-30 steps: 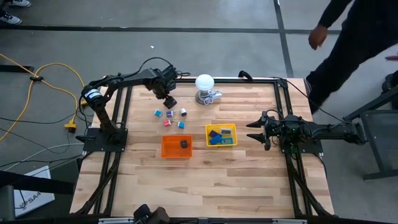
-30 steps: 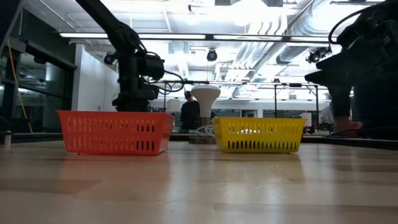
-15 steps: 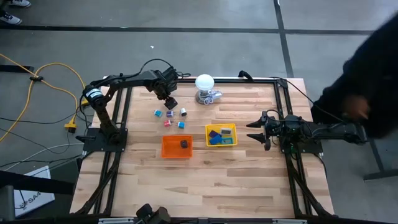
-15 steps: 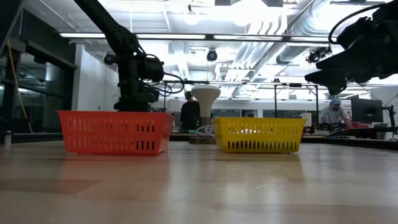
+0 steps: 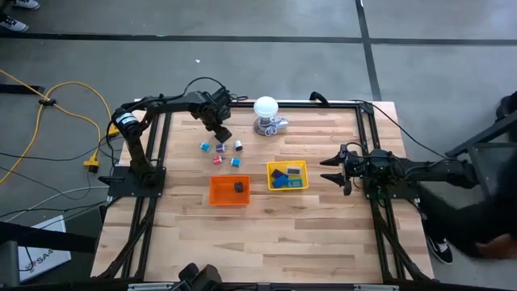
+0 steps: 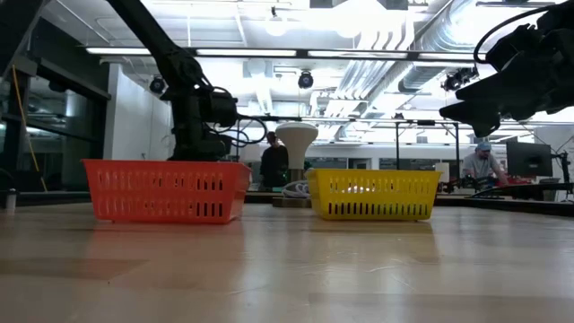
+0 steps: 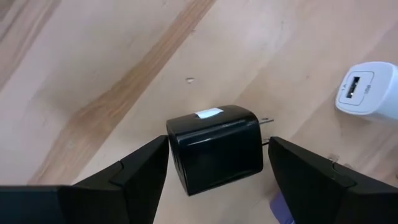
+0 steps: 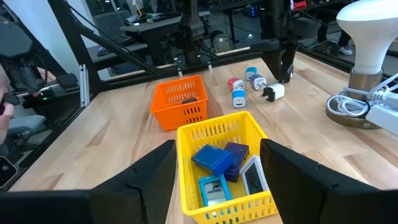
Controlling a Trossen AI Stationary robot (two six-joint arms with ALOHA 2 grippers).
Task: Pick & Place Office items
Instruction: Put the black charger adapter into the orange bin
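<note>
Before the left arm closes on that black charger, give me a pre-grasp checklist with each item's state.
1. Left gripper fingers open: ok.
2. Black charger sits between the fingers: ok.
3. White charger outside the fingers' gap: ok.
4. Orange basket has room, only one black piece inside: ok.
5. Right gripper waits beside the yellow basket, away from the left arm: ok.
6. Fingers low enough to grip the charger's sides: cannot tell.

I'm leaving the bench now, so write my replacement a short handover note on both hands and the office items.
Left hand: open, straddling a black charger on the table, not yet gripped.
Right hand: open, waiting beside the yellow basket.
Done: blue and grey blocks in the yellow basket; one black piece in the orange basket.
Left: the black charger, the white charger and four small chargers loose on the table.
</note>
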